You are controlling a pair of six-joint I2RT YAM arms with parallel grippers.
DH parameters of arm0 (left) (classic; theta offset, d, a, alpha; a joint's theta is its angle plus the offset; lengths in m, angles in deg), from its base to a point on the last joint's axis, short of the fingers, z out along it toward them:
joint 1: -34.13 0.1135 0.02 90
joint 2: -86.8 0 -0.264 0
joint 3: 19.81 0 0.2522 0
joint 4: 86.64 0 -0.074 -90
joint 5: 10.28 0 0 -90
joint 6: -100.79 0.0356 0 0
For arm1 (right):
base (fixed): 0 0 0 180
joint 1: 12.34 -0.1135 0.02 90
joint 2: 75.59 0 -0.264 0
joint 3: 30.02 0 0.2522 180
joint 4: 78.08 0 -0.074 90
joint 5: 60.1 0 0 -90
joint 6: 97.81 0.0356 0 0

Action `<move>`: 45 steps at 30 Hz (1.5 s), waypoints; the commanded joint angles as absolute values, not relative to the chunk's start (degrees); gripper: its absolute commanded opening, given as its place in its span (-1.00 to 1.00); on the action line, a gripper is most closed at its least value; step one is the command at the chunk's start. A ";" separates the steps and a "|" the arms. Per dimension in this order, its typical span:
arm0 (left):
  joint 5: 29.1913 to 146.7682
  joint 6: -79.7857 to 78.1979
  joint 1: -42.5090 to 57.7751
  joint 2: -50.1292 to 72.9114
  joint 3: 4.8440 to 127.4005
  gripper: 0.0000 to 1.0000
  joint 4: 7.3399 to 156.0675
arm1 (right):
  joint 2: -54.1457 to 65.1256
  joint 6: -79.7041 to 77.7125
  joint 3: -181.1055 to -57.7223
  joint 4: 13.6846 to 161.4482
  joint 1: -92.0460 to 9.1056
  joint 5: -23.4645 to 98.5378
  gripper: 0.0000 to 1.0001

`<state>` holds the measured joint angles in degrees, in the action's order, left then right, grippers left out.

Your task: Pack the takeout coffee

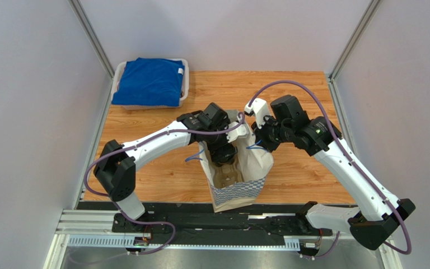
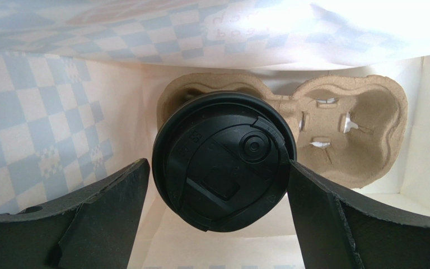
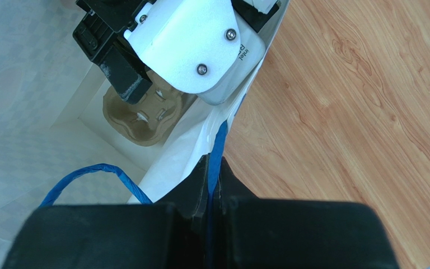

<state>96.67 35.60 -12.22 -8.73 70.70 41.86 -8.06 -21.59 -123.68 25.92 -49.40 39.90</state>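
The takeout coffee (image 2: 223,159) shows only its round black lid; it stands in the left pocket of the brown pulp carrier (image 2: 363,129) at the bottom of the checkered paper bag (image 1: 239,188). My left gripper (image 2: 217,163) reaches down into the bag and is open. Its fingers straddle the lid: the left one stands clear of it, the right one is at its rim. My right gripper (image 3: 214,162) is shut on the bag's blue handle (image 3: 218,140) at the right rim of the bag. In the top view the left gripper (image 1: 223,151) hides the cup.
A white bin holding a folded blue cloth (image 1: 150,81) stands at the back left of the wooden table (image 1: 301,168). Grey walls enclose the table on three sides. The carrier's right pocket (image 2: 335,131) holds nothing. A second blue handle (image 3: 88,174) loops over the bag's left side.
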 commanded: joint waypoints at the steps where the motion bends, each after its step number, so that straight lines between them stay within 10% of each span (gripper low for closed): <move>1: 95.71 34.78 -11.92 -8.30 73.14 0.98 39.00 | -7.83 -22.93 -123.76 27.52 -49.35 39.30 -1.00; 45: 100.18 28.73 -8.94 2.51 79.38 0.98 42.77 | -8.88 -22.49 -122.35 29.89 -49.17 34.64 -1.00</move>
